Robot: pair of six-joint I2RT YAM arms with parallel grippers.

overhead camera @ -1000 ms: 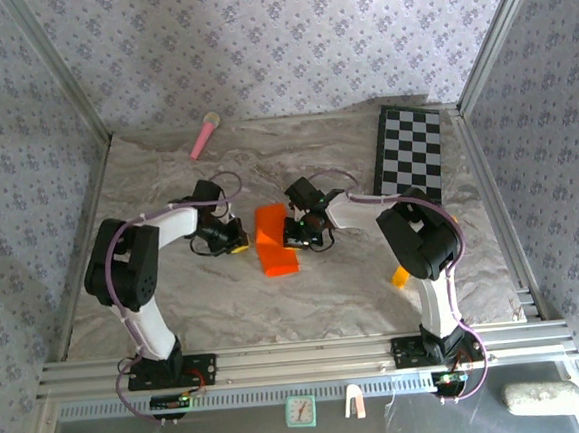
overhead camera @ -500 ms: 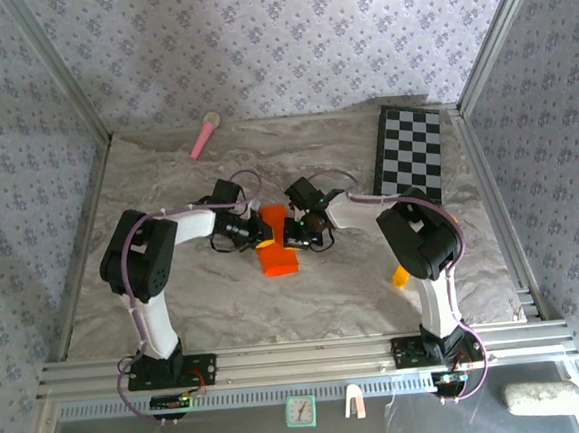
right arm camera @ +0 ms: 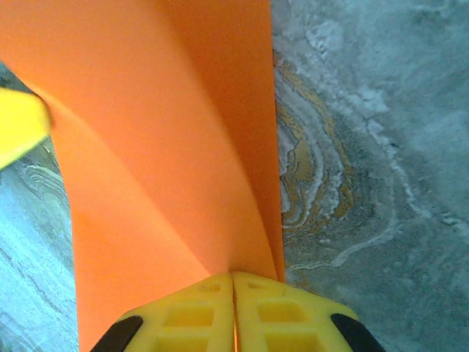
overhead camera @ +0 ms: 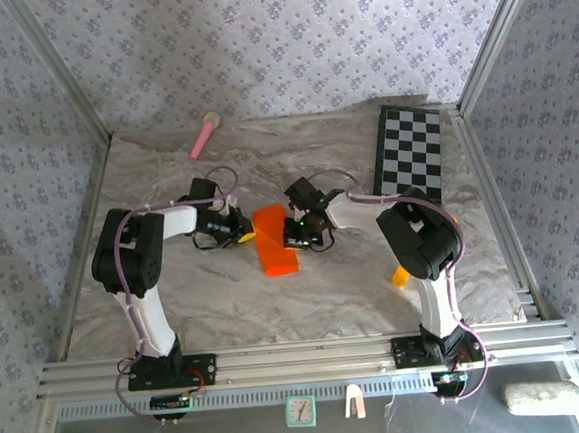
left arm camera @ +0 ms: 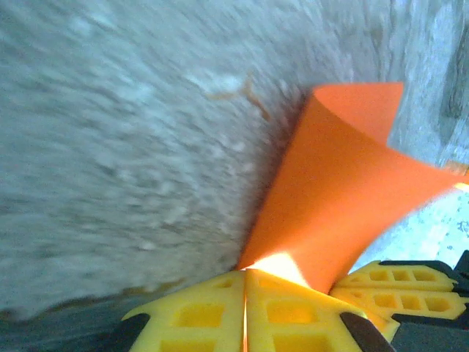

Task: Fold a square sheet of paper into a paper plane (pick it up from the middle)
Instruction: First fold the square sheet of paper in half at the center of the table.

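The square sheet of paper (overhead camera: 276, 254) is bright orange and lies mid-table, bent and folded over itself rather than shaped as a pointed paper plane. My left gripper (overhead camera: 243, 236) is at its left edge, its yellow jaws shut and empty. The left gripper (left arm camera: 245, 273) fingers meet with orange showing between them. My right gripper (overhead camera: 289, 239) is at the sheet's right side. In the right wrist view the right gripper (right arm camera: 234, 276) is shut on the sheet (right arm camera: 146, 147), which rises in a curved fold. A yellow fingertip of the left gripper (right arm camera: 18, 132) shows beyond the sheet.
A pink stick (overhead camera: 204, 135) lies at the back left. A checkerboard (overhead camera: 411, 152) sits at the back right. A tiny yellow-orange block (overhead camera: 401, 276) lies beside the right arm. Patterned walls and metal rails enclose the marbled table (overhead camera: 176, 306).
The left gripper swung right against the sheet, then drew back left a little. The right gripper and the sheet's lower end stayed in place.
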